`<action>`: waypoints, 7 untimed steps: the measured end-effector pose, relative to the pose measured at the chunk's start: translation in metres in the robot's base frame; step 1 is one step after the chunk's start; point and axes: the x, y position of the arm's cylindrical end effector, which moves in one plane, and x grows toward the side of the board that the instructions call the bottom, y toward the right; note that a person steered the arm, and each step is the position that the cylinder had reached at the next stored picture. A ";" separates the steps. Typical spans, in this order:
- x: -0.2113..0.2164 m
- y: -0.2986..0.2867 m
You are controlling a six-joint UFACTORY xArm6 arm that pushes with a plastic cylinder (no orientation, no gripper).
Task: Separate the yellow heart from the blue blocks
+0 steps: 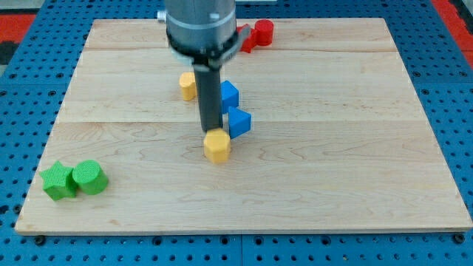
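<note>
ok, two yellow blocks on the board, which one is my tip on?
The lower yellow block, beside the lower blue block: my tip meets its top edge. The other yellow block sits higher, left of the rod, untouched.

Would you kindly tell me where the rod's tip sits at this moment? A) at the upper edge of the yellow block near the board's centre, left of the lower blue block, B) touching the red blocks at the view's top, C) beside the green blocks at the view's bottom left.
A: my tip ends right at the top edge of the yellow block, with the lower blue block just to the view's right.
</note>
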 end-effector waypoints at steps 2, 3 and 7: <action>0.027 0.002; 0.050 0.027; -0.114 -0.110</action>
